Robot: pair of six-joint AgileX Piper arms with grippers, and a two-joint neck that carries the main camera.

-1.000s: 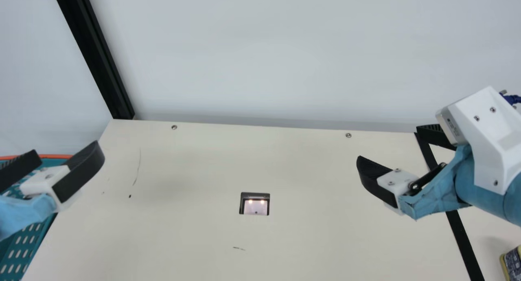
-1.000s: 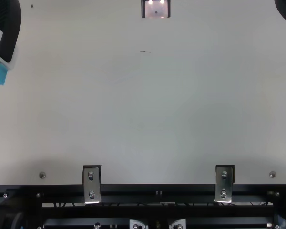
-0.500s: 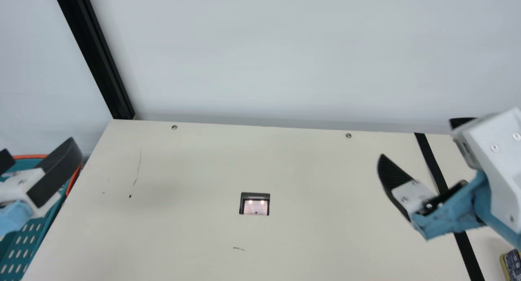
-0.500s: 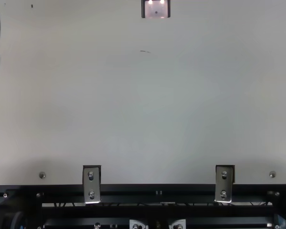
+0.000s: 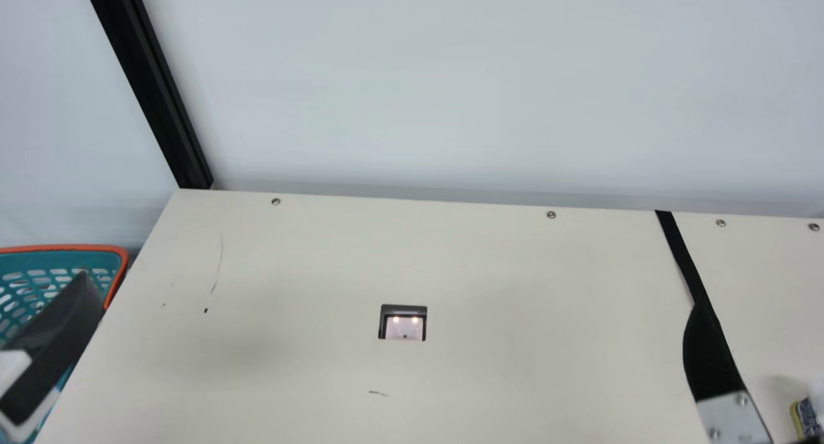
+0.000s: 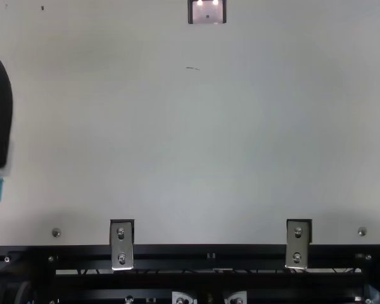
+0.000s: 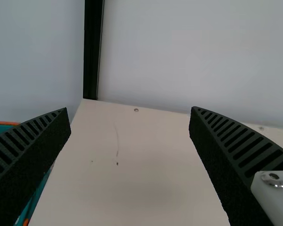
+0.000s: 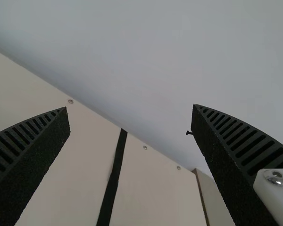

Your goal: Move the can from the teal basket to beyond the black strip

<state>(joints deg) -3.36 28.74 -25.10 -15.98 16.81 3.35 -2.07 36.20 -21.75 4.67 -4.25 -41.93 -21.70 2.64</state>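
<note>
At the far left of the main view, the teal basket (image 5: 64,248) with its orange rim is just past the edge of the desk (image 5: 309,257); in front of it in that view is the left claw (image 5: 55,357), spread wide in its wrist view, its two ribbed fingers well apart with nothing held between them; a black post (image 5: 154,90) rises at the desk's far left corner; farther right, a thin curved scratch (image 5: 219,264) and small dark specks mark the top, then comes a dark-framed panel (image 5: 404,310) with two bright spots, a short dark mark nearer than it; the black strip (image 5: 679,248) runs from the far edge towards the near side; overlapping it in view is a finger of the right claw (image 5: 711,360), likewise wide open and with nothing in its grasp; beyond the strip, at the far right, is what looks to be the can (image 5: 806,418), yellow-edged and dark-patterned, partly cut off by the view's edge.
</note>
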